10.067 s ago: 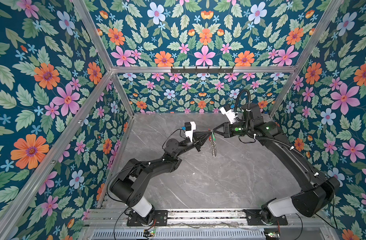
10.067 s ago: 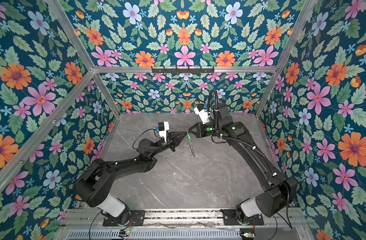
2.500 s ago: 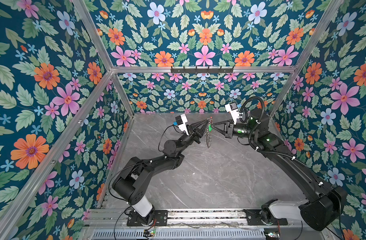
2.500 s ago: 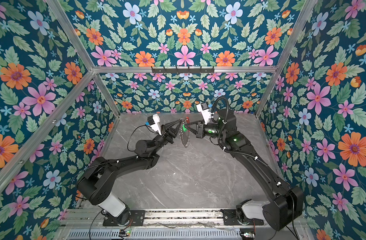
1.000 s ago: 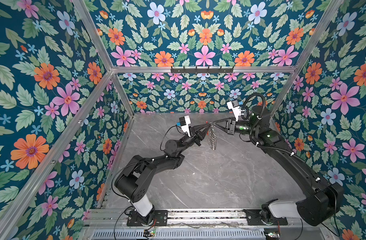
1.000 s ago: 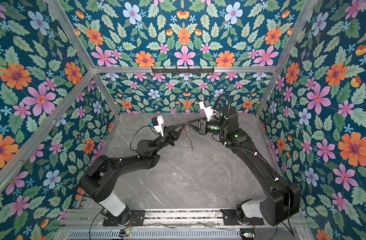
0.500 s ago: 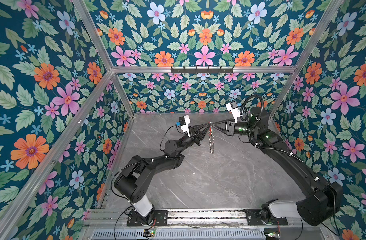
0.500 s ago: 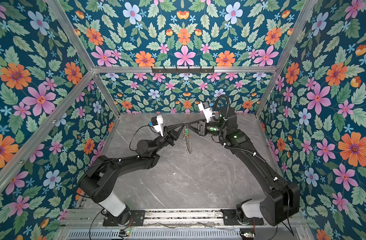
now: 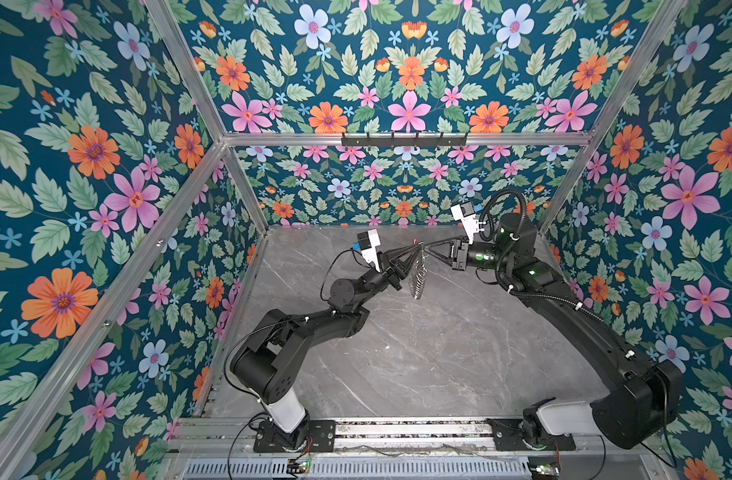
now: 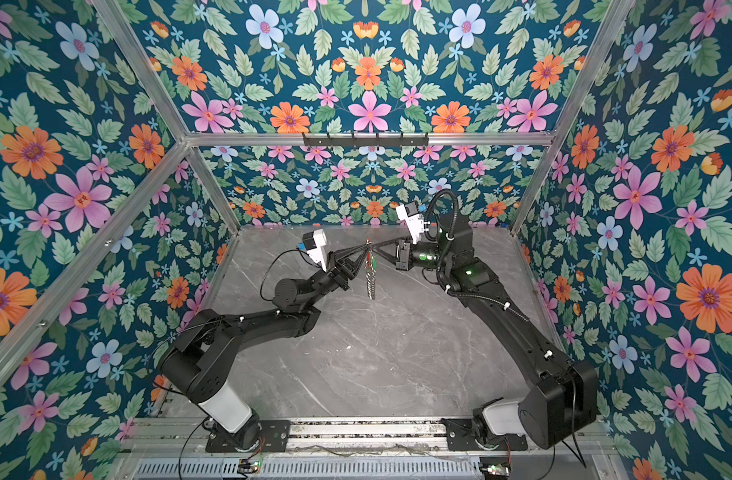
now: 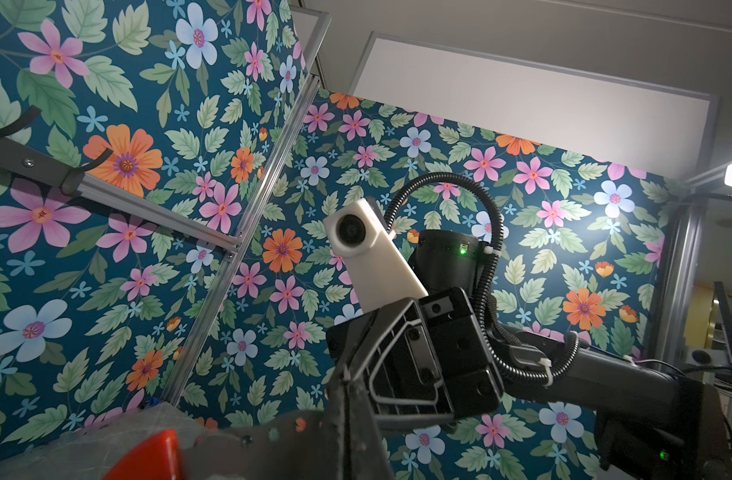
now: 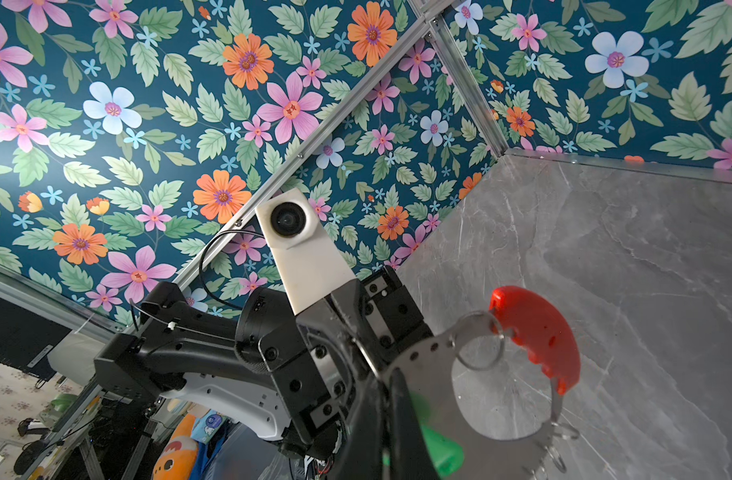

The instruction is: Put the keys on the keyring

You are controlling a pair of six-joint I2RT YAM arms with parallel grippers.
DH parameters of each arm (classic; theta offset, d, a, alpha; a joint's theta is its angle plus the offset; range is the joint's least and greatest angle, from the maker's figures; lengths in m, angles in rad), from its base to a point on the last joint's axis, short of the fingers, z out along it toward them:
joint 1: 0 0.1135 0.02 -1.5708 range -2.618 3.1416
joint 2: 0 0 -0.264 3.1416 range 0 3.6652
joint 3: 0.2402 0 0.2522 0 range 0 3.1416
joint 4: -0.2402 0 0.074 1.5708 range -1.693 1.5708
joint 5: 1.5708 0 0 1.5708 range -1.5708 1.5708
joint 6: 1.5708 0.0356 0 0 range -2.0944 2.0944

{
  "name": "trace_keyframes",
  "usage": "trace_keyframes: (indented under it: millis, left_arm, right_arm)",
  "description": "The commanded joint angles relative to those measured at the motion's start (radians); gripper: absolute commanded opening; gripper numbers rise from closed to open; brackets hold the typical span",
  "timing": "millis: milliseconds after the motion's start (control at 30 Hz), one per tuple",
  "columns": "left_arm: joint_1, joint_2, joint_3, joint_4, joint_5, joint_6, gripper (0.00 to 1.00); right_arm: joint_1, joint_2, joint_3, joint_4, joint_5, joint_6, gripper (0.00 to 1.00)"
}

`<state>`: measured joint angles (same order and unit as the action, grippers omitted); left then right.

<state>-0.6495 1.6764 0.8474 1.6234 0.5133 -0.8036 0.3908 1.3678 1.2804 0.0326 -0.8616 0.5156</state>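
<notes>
Meeting almost tip to tip in the air above the far middle of the grey marble table (image 9: 397,357), both arms converge on one spot.

Left arm: base at the near edge, left side. Its lower links are folded low over the table, and the forearm climbs toward the far edge with the wrist angled up and toward the middle. The left gripper (image 9: 412,250) is clenched on the top of the keyring (image 9: 417,276), pinching its flat grey band close to the red segment (image 12: 537,332).

Keyring: hangs upright below the fingertips, edge-on in both top views, clear of the table and well off every edge. One small silver loop (image 12: 476,345) sits in a hole right beside the red segment, and more loops dangle along the lower rim.

Right arm: base at the near edge, right side. The long links stretch up along the right side toward the far right corner, and the wrist is bent to point at the middle, roughly level. The right gripper (image 9: 431,250) has its jaws closed, and the green key (image 12: 439,451) sticks out between its dark fingers (image 12: 399,419). Only the plastic head shows; the blade is hidden. The head lies against the keyring's grey band. Cannot tell whether it is threaded onto any loop.
</notes>
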Motion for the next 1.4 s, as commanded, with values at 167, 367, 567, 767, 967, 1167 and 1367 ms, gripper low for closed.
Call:
trace_keyframes:
  millis: [167,367,567,767,967,1167,1367]
  left_arm:
    - [0.006,0.008,-0.014,0.05,-0.001,0.015,0.1]
    - [0.044,0.001,-0.063,0.05,0.031,0.054,0.3]
    - [0.175,-0.068,-0.079,-0.047,0.214,0.063,0.24]
    - [0.194,-0.152,0.156,-0.852,0.492,0.449,0.28]
    - [0.192,-0.151,0.303,-1.213,0.595,0.649,0.29]
    - [0.192,-0.124,0.346,-1.211,0.641,0.606,0.29]
    - [0.18,-0.114,0.357,-1.199,0.656,0.588,0.29]
  right_arm:
    - [0.006,-0.014,0.014,-0.016,0.034,-0.058,0.0]
    - [0.006,-0.015,0.049,-0.158,0.102,-0.19,0.0]
    - [0.024,0.009,0.092,-0.301,0.163,-0.327,0.0]
    - [0.091,0.055,0.182,-0.487,0.311,-0.51,0.0]
    - [0.092,0.06,0.185,-0.493,0.303,-0.53,0.0]
    - [0.094,0.044,0.177,-0.486,0.276,-0.52,0.0]
    - [0.095,0.038,0.183,-0.485,0.263,-0.516,0.0]
